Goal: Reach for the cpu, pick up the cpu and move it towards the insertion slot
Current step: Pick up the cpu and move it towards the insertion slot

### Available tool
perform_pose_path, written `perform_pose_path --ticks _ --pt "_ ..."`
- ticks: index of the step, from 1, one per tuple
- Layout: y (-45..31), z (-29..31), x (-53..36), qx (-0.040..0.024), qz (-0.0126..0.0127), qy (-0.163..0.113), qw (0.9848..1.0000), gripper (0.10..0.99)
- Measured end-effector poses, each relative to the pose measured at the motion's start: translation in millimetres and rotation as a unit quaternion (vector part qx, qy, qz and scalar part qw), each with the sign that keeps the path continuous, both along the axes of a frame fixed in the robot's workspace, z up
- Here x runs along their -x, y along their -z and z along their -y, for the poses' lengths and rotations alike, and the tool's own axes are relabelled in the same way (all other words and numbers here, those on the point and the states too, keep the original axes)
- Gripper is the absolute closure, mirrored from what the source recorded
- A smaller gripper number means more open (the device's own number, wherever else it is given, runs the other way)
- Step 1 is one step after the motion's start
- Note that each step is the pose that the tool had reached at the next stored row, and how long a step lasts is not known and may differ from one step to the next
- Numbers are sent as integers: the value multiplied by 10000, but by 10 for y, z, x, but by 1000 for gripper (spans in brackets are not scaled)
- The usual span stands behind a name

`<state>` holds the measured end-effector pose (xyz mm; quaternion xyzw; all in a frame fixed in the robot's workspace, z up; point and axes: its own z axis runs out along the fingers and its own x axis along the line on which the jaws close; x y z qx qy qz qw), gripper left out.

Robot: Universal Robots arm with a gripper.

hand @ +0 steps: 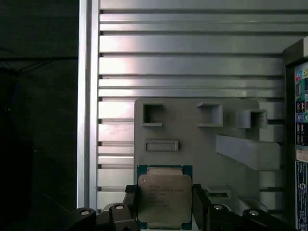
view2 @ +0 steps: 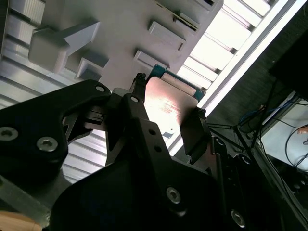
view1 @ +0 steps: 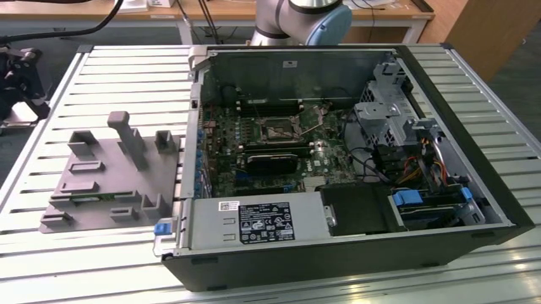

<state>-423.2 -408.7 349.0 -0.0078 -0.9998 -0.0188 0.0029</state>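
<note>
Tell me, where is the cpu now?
In both wrist views the cpu is held in the gripper, well above the table, at the exterior view's left of the grey tray.

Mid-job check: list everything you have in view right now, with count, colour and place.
table: one, silvery, slatted, under everything.
computer case: one, black, open, on the table.
tray: one, grey with upright posts, on the table, at the exterior view's left of the computer case.
insertion slot: one, dark with silvery frame, on the green board inside the computer case.
black card: one, long, beside the insertion slot on the green board.
cpu: one, silver top, green edge, gripped, with the tray behind it, in both wrist views.
arm: one, grey with blue cap, behind the computer case.
gripper: one, black, fingers shut on the cpu's opposite edges.
</note>
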Motion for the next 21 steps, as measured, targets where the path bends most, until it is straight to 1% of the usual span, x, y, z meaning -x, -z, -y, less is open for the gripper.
perform_pose_path --ticks 2,8,18,21 --pt "-26 0 0 0 1 0 10000 545" --pt "-148 0 0 0 0 0 10000 545" --pt "-408 0 0 0 0 0 10000 545" --pt "-466 0 0 0 0 0 10000 545"
